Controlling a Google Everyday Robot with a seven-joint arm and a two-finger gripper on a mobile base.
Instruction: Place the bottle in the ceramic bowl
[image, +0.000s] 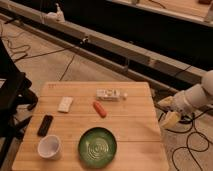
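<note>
The bottle (111, 95) lies on its side on the far middle of the wooden table (135, 130), whitish with a pale label and a white cap pointing right. The ceramic bowl (97, 146) is a shallow green dish with spiral rings at the front middle of the table, with nothing in it. My gripper (168, 111) hangs off the table's right edge, on a white arm reaching in from the right, well to the right of the bottle and apart from it. It holds nothing that I can see.
An orange-red carrot-like piece (100, 109) lies between the bottle and the bowl. A flat white packet (65, 104), a black oblong object (45, 125) and a white cup (49, 147) sit on the left side. Cables run over the floor. A black stand (12, 95) is at left.
</note>
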